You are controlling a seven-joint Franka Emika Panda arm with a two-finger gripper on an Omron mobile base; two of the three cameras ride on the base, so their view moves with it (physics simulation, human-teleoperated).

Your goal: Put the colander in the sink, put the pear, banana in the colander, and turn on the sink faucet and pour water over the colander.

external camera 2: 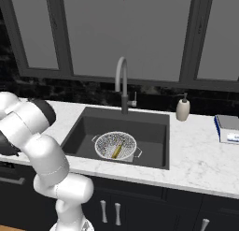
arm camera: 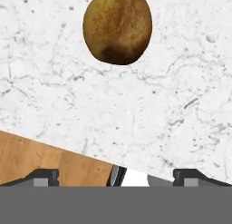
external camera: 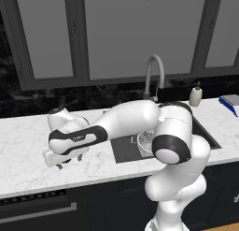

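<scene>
Pear (arm camera: 117, 28) at top centre of hand view on marble desk (arm camera: 136, 109), fingers (arm camera: 45, 177) spread wide apart, banana (external camera 2: 116, 149) inside colander (external camera 2: 103, 144) in sink (external camera 2: 149, 127)

The arm (external camera: 140, 120) is built of glossy white rounded shells with dark bands at the joints (one band carries faint pale lettering). A bulbous white column (external camera 2: 65, 192) forms its base, at 6 o'clock under the segments.

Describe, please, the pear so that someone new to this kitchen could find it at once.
Start at the dark sink set in the white marble counter and go left along the counter to where the arm's open end effector hangs. The pear lies there alone on the marble: roundish and golden-brown, unlike the yellow banana in the colander.
</scene>
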